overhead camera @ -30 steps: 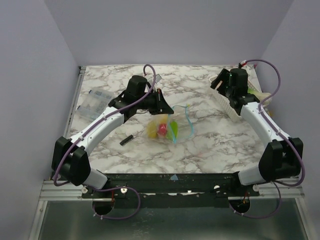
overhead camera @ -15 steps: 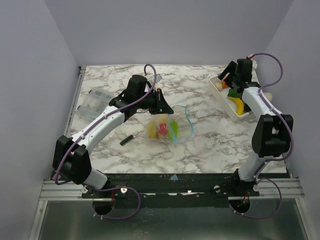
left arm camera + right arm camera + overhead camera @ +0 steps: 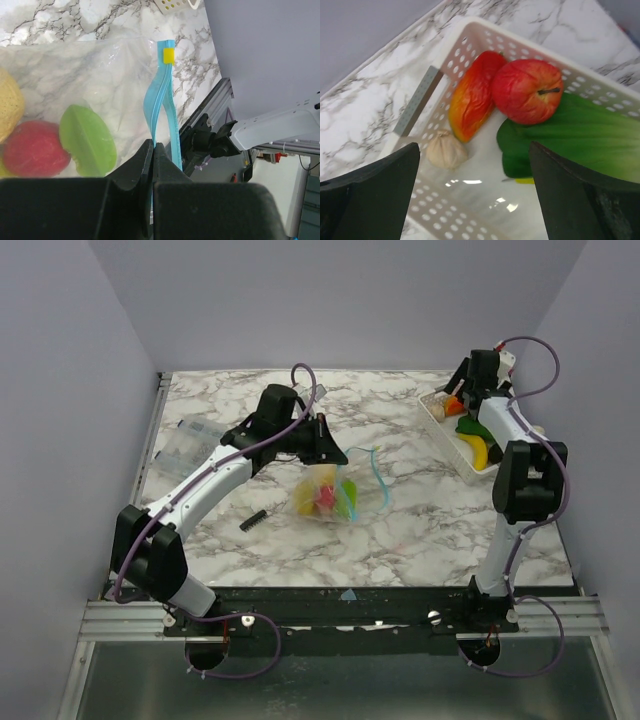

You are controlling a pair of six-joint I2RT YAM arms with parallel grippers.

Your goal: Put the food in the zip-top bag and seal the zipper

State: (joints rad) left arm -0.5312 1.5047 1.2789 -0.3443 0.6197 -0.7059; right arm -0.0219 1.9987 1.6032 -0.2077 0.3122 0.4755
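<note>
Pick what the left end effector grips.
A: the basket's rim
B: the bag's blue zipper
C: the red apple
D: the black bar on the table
B: in the left wrist view the left end effector is shut on the zipper at the edge of the bag.

The table [image 3: 420, 530] is given a smooth, marble-veined surface. The zip-top bag [image 3: 115, 70] is made of thin, clear, glossy film, its zipper [image 3: 165, 95] of teal plastic. The perforated white basket [image 3: 462, 47] is moulded in shiny plastic.
</note>
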